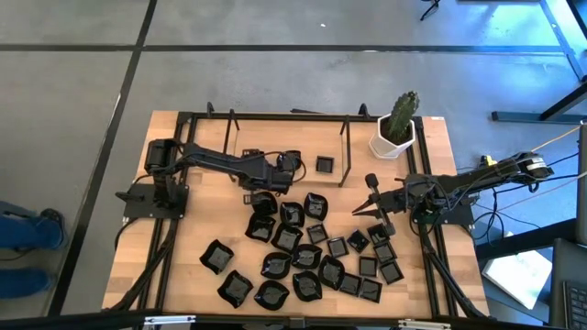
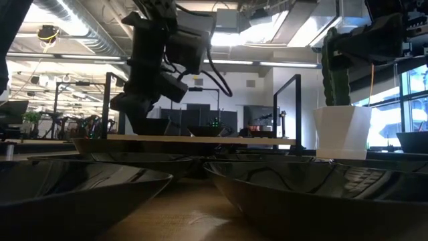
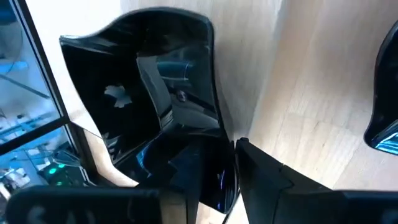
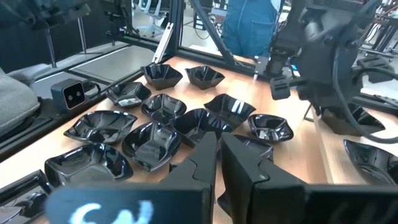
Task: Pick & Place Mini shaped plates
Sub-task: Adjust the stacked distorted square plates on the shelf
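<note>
Fingers of our left gripper (image 3: 230,180) are part open at one mini plate's (image 3: 149,93) rim for lifting; right gripper's (image 4: 217,155) fingers are waiting together above the table (image 1: 183,266).

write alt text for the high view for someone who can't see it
Seen from above, the left gripper is part open at a glossy black mini plate beside a cluster of similar tiny black dishes on a wooden table. The right gripper is shut nearby; a potted green cactus stands at one corner.

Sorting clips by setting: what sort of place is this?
Probably a robotics lab or workshop: wooden table framed by a black rig, bare concrete floor, exposed ceiling ducts.
</note>
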